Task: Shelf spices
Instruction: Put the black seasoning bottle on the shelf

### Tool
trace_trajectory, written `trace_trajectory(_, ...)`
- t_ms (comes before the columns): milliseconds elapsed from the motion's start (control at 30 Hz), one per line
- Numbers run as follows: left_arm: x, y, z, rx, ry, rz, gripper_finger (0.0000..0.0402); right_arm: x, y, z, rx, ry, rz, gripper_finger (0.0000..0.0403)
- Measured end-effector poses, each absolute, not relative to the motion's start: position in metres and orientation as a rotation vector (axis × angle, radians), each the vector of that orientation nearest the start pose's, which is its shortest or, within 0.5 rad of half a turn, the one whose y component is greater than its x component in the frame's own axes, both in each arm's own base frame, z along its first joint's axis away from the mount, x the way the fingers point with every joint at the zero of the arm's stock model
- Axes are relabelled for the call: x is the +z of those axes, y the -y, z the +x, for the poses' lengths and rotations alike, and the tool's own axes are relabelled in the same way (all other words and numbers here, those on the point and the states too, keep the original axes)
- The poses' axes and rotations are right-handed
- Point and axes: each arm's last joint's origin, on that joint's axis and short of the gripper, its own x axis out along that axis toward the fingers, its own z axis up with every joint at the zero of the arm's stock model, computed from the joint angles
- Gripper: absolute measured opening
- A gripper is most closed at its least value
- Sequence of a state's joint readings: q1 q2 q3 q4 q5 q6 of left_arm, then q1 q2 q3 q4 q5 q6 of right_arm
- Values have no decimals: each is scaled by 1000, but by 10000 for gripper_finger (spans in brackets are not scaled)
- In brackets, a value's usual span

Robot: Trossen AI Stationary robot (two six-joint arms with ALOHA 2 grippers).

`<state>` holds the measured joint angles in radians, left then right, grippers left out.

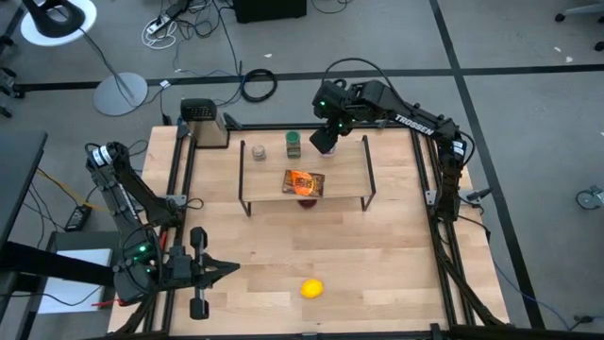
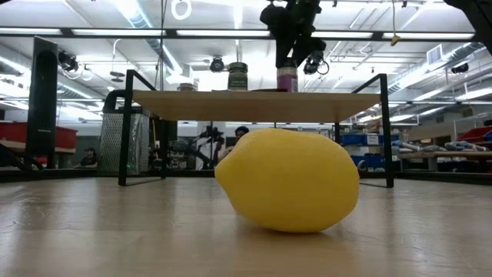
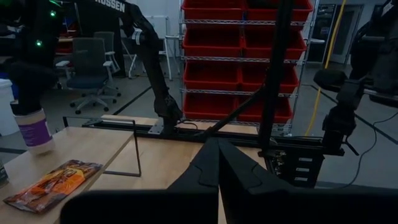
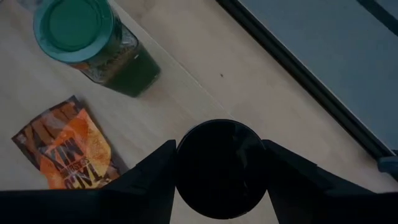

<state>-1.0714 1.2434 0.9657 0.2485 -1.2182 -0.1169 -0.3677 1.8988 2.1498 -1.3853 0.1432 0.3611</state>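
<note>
The shelf (image 1: 344, 170) stands mid-table toward the far edge on thin black legs. On its board stand the pale beige jar (image 1: 258, 149) and the green jar (image 1: 293, 144) (image 4: 93, 43), and the orange packet (image 1: 303, 182) (image 4: 71, 152) lies flat. The purple jar (image 2: 287, 78) (image 3: 34, 134) stands at the board's far side under my right gripper (image 1: 324, 140), which is shut on it. My left gripper (image 1: 222, 269) (image 3: 217, 165) waits shut near the table's near-left corner. My right gripper (image 4: 219, 163) holds the purple jar by its black lid (image 4: 217, 155), pinched between the two fingers (image 4: 152, 168), one on each side. It comes from above, pointing down. The jar is upright, and its base (image 3: 38, 148) seems to rest on the shelf board.
A yellow lemon (image 1: 311, 288) (image 2: 288, 181) lies near the table's near edge. A small dark red round object (image 1: 307, 200) sits under the shelf's near edge. A metal mesh box (image 1: 203, 123) stands at the far-left corner. Black rails (image 1: 439, 227) border the table.
</note>
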Motion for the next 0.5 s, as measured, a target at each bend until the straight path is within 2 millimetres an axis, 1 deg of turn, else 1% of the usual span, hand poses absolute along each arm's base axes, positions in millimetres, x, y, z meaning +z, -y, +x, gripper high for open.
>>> trace_trajectory(333,342,220,151,147,-4,-90,4,385,135,342,-647,-1056,444,201)
trace_trajectory(500,342,220,151,147,-3,-90,4,385,132,343,-622,-1064,428,216)
